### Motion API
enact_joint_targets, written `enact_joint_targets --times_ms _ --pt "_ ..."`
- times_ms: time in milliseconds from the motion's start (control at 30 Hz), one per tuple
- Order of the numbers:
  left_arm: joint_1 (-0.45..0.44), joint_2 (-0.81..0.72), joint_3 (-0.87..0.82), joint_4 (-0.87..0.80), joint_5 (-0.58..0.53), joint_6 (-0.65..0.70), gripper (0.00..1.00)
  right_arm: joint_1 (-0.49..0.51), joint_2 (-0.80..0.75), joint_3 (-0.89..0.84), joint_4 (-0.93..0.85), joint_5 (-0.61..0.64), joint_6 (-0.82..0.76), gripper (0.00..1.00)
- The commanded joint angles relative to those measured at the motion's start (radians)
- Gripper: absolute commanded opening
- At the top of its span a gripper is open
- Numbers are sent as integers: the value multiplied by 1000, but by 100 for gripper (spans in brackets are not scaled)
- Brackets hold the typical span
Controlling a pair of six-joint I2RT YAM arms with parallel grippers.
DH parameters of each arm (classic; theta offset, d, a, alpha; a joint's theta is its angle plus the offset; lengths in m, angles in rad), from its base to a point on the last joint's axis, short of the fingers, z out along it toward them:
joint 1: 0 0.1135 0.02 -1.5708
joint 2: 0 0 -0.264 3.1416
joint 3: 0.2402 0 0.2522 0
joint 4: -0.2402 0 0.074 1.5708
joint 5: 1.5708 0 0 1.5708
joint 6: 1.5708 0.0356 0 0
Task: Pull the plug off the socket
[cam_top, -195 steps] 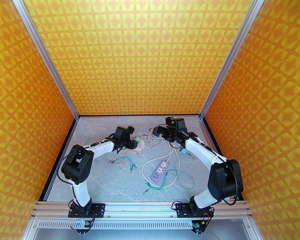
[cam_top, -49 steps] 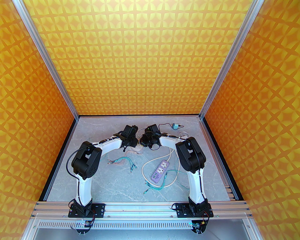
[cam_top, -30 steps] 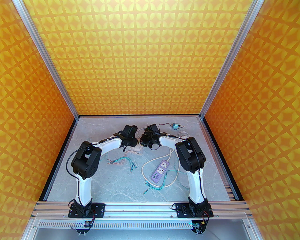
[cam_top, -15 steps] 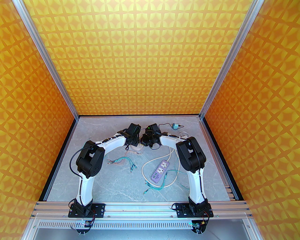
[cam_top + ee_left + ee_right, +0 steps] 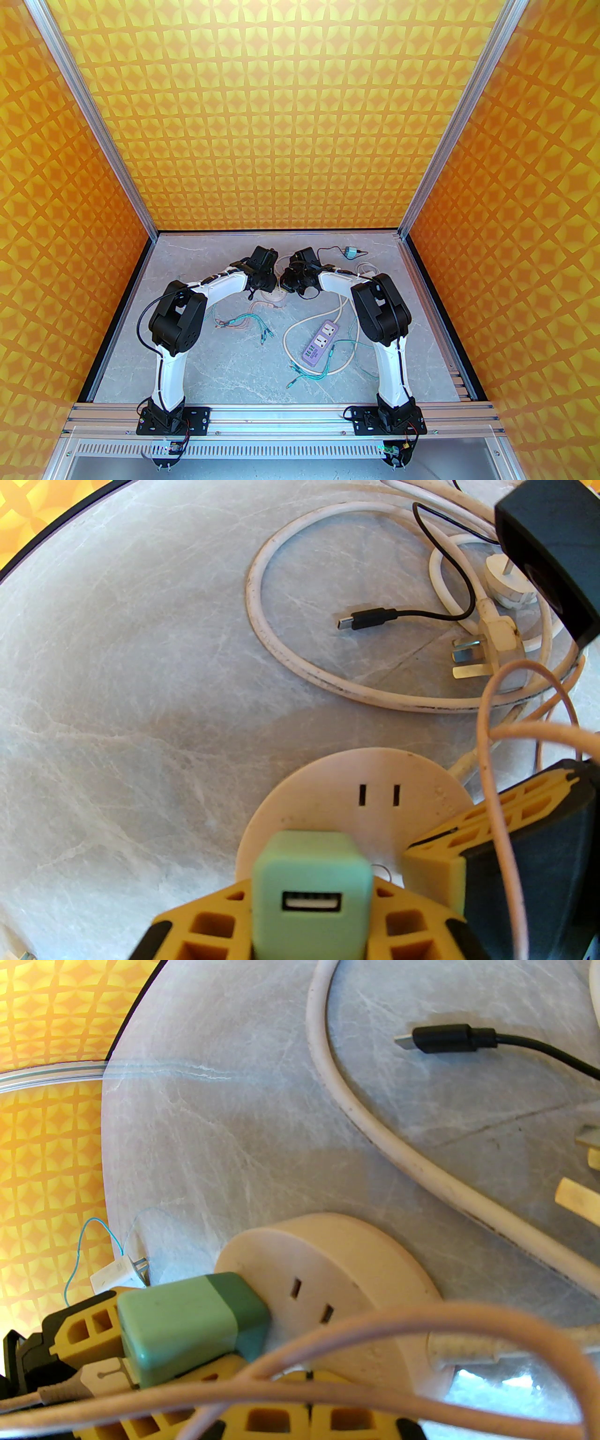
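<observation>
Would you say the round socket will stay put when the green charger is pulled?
The round socket is a thin plastic disc, probably light enough to lift with the green charger. Flat and low, it should not roll, but may slide on the smooth table.

Tallying up: one round socket [image 5: 337, 1260], one purple power strip [image 5: 320, 344]. One green USB charger [image 5: 311, 878] at the socket, another green charger [image 5: 349, 252] out at one o'clock, so two. One black USB cable [image 5: 370, 618]. White mains plugs [image 5: 497, 637], two. Teal cable bundles [image 5: 248, 321], two.
</observation>
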Motion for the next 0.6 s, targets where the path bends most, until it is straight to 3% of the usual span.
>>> enact_joint_targets --times_ms 0,100,267,433,567 --pt "-60 8 80 -56 -3 40 0 15 104 -48 -148 118 -12 0" --pt "-87 28 111 -94 -68 68 0 15 106 -47 -151 119 -12 0" --pt "-80 21 104 -87 -70 48 0 15 106 -44 -154 119 -11 0" --pt "12 -33 19 -2 127 -56 0 14 105 -44 -154 121 -12 0" --pt "20 -47 22 -7 153 -53 0 16 106 -45 -155 122 -13 0"
